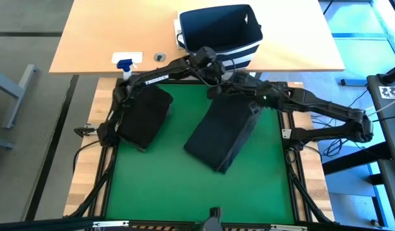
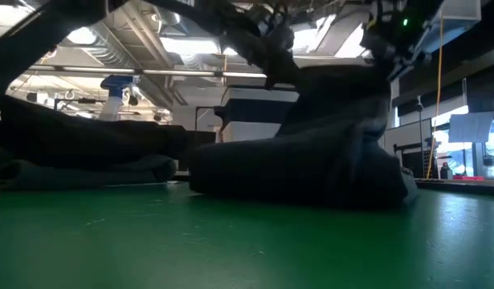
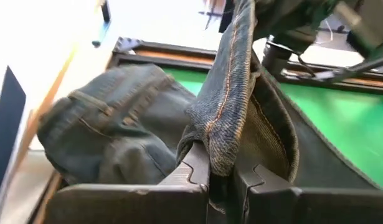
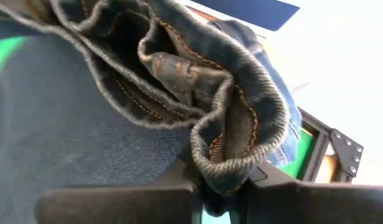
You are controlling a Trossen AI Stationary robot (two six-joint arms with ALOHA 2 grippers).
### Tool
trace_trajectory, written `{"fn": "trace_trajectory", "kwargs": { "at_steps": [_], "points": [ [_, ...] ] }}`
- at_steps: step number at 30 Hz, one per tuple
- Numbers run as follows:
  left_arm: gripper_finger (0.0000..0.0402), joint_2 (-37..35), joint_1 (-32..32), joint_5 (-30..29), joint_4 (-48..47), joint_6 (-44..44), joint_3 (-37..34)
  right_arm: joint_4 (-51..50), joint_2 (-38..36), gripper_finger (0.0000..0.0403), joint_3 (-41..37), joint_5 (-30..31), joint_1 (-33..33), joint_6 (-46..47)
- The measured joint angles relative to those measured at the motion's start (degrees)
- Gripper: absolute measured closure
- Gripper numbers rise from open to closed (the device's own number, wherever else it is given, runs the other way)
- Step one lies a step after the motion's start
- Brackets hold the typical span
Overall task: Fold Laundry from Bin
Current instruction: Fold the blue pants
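Observation:
A dark denim garment (image 1: 219, 135) with orange stitching lies mid-mat, and its far end is raised; in the low view it is a mound (image 2: 311, 160). My left gripper (image 1: 215, 82) and my right gripper (image 1: 252, 102) are both shut on that raised far end, side by side. A second dark garment (image 1: 146, 115) lies folded on the mat's left part. The navy bin (image 1: 219, 32) with white stripes stands on the wooden table beyond the mat. My left gripper pinches a stitched seam edge (image 3: 219, 143) of the denim between its two fingers, slanting down. The edge runs up and away from the fingers, and the cloth below trails onto the mat. My right gripper pinches a bunched, stitched hem (image 4: 225, 158) of the denim, several layers crumpled together, between its two fingers. It comes slanting down from the right. The garment's near end lies on the mat.
A clear spray bottle with a blue nozzle (image 1: 126, 63) stands at the near edge of the wooden table (image 1: 94, 38), by the mat's far left corner, next to a small round thing (image 1: 160, 57). The near half of the green mat (image 1: 184, 192) is bare.

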Motion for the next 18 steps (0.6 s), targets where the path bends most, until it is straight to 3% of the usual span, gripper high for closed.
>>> {"fn": "trace_trajectory", "kwargs": {
  "at_steps": [13,18],
  "points": [
    [0.0392,7.5,1.9,-3.2,15.3,0.8,0.6,17.8,1.3,0.0368,-12.1,-2.5,-19.3,-8.4],
    [0.0392,9.5,1.9,-10.0,17.9,1.0,0.6,22.4,1.8,0.0367,-14.7,-2.9,-22.2,-8.5]
  ]
}}
